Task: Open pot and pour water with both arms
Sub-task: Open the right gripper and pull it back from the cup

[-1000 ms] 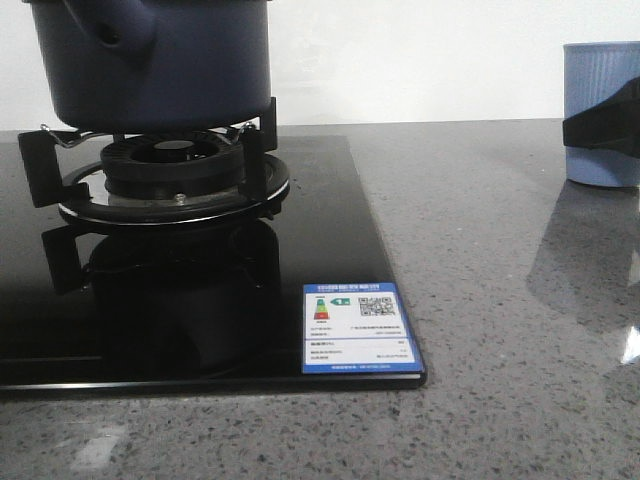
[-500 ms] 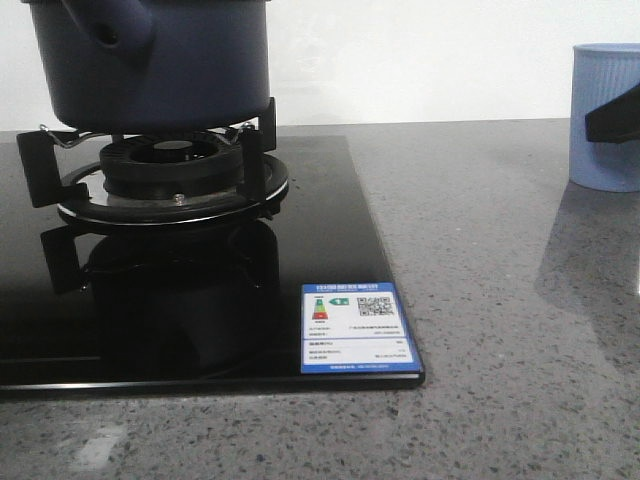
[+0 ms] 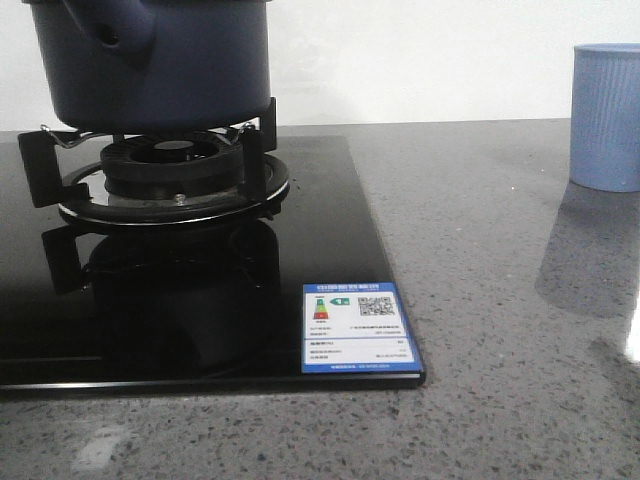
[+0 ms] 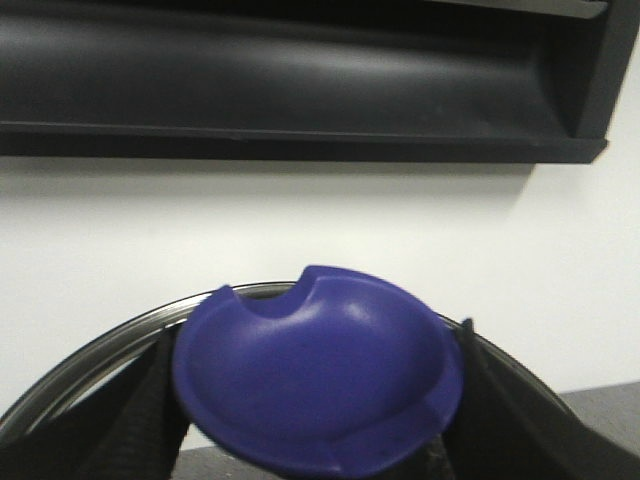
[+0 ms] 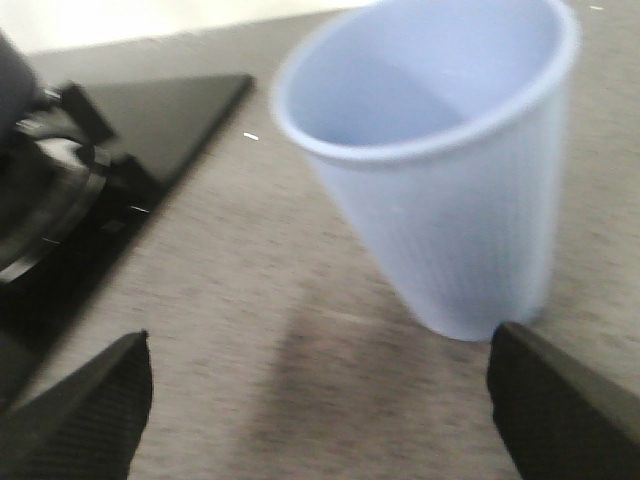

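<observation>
- The left claw (image 4: 315, 440) is clamped on a deep-blue knob (image 4: 318, 385), its dark fingers (image 4: 135, 415) pressing it from both sides. Behind the knob runs a curved metal rim (image 4: 110, 335); I judge this to be the lid (image 4: 60, 385), held up against the white wall (image 4: 300, 230) with a dark vent-like fixture (image 4: 300, 80) above.
- The right claw (image 5: 320, 400) stands wide apart, empty, its two black fingertips (image 5: 85, 405) at either side of the wrist view. The pale-blue ribbed cup (image 5: 450, 170) stands upright on the grey speckled surface (image 5: 250, 330), just ahead of the gap between them and untouched.
- From the front neither claw shows. The pot (image 3: 150, 65) sits on the burner grate (image 3: 160, 175) of the black glass hob (image 3: 330, 240) at the far left; its top is cut off by the frame, so I cannot tell from here whether it is open.
- The pot's stubby tubular handle (image 3: 120, 30) juts toward the viewer, slanting left, its long axis roughly along that line.
- The cup (image 3: 606, 115) stands well to the right of the hob. So the pot lies to the left of the free right claw, across the whole surface. With the left one occupied, I judge the right arm must grasp the cup and carry it leftward to the pot before any pouring.
</observation>
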